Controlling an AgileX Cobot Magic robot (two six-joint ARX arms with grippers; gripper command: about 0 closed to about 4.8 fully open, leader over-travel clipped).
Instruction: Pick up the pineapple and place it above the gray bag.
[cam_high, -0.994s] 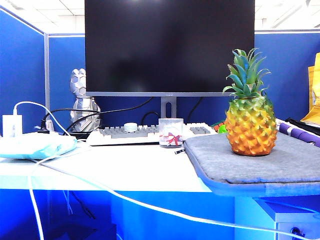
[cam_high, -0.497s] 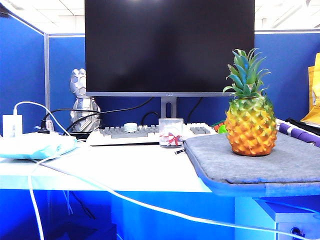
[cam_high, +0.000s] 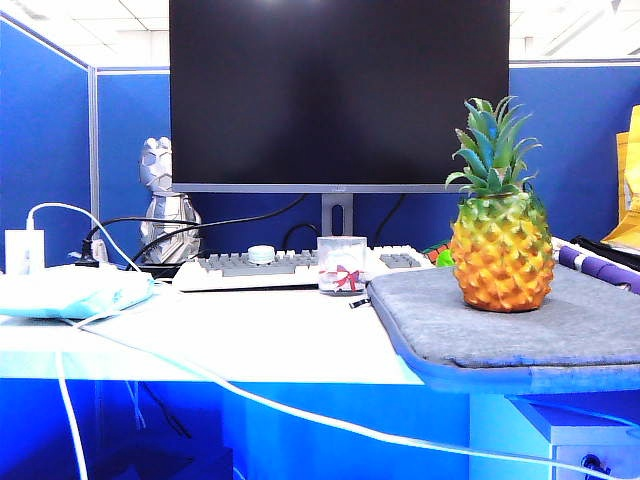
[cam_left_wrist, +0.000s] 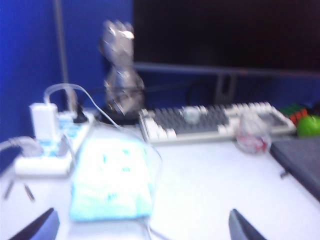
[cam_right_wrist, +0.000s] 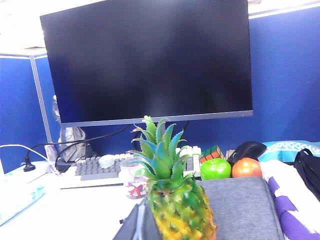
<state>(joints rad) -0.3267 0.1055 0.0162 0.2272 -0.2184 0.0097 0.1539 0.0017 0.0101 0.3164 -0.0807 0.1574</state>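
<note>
The pineapple (cam_high: 500, 250), yellow-orange with a green crown, stands upright on the gray bag (cam_high: 560, 330) at the right of the desk. Neither gripper shows in the exterior view. In the left wrist view my left gripper (cam_left_wrist: 142, 220) is open wide with nothing between its fingers. It looks over a pale blue packet (cam_left_wrist: 112, 180), and the gray bag's corner (cam_left_wrist: 300, 160) shows far to one side. In the right wrist view my right gripper (cam_right_wrist: 141, 220) looks shut, its fingers pressed together. It sits well short of the pineapple (cam_right_wrist: 180, 210), which stands on the gray bag (cam_right_wrist: 245, 205).
A monitor (cam_high: 340, 95), a keyboard (cam_high: 290, 265), a silver figurine (cam_high: 165, 210) and a small box with a red bow (cam_high: 342, 268) line the back. A white cable (cam_high: 250, 395) hangs over the front edge. A green apple (cam_right_wrist: 215, 169) and an orange fruit (cam_right_wrist: 246, 167) lie behind the bag.
</note>
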